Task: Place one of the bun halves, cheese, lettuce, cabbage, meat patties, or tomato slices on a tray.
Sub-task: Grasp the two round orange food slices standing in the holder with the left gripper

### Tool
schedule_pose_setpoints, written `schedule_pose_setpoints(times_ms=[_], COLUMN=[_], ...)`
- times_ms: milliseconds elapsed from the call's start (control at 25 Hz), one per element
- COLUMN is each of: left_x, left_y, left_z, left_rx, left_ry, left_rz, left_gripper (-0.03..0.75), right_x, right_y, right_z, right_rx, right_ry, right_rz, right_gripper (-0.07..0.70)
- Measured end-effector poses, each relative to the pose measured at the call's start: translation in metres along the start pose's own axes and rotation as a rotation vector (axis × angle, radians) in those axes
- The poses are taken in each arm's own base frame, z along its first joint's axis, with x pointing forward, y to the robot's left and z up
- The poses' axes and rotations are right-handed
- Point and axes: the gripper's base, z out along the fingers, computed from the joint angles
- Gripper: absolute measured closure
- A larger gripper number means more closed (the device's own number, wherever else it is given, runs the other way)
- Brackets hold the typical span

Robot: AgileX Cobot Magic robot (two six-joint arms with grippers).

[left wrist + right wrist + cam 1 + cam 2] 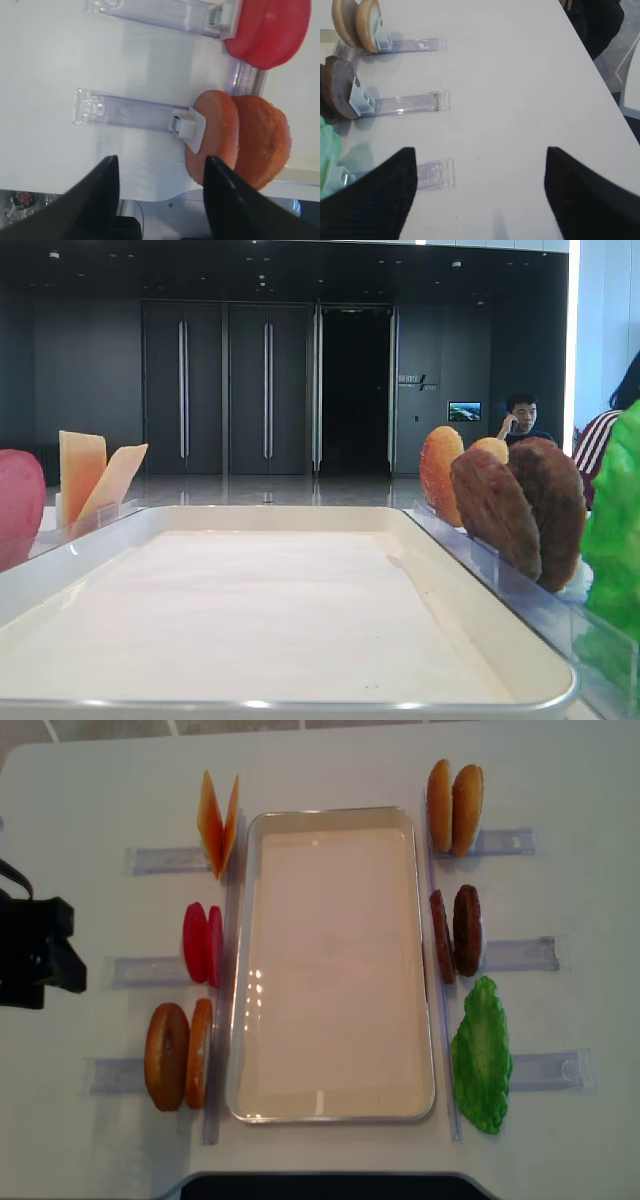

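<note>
Cream-white rectangular rimmed tray (pixel 335 965) bare; nothing placed yet. Golden-brown round bun halves (pixel 178 1055) racked just left of tray's near corner. Left gripper (pixel 160 195) and right gripper (pixel 480 192): jaws apart, empty. Next: reach, pinch one bun.

**A dark lobby behind a white table**

The work surface is a white table (pixel 330 760), matte and evenly lit. Beyond its far edge stands a dark wall (pixel 90 380) with tall double doors (pixel 225 390) bearing long metal handles, and an open black doorway (pixel 355 390) beside them. Small ceiling lights (pixel 262 280) dot the dark ceiling. A pale floor (pixel 270 490) reflects the doors. A small lit screen (pixel 464 411) glows on the wall; a seated person (pixel 520 420) is just beside it. Bright daylight enters at the right edge through a window (pixel 605 330).
</note>
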Motion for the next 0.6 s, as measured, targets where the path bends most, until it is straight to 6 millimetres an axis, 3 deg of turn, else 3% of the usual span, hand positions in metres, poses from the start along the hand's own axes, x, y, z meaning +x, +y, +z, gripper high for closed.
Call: schedule_pose_setpoints(times_ms=[200, 600], left_x=[0.001, 0.016], left_y=[-0.003, -0.064], left_z=[0.001, 0.02], left_rx=[-0.036, -0.012], left_ry=[-0.002, 0.1], left_rz=[-0.068, 0.064], left_gripper=[0.303, 0.303], right_x=[0.0, 0.0], right_y=[0.0, 0.0], right_z=[0.0, 0.0], right_rx=[0.0, 0.0], right_ry=[0.0, 0.0], right_rz=[0.0, 0.0], right_gripper=[0.098, 0.098])
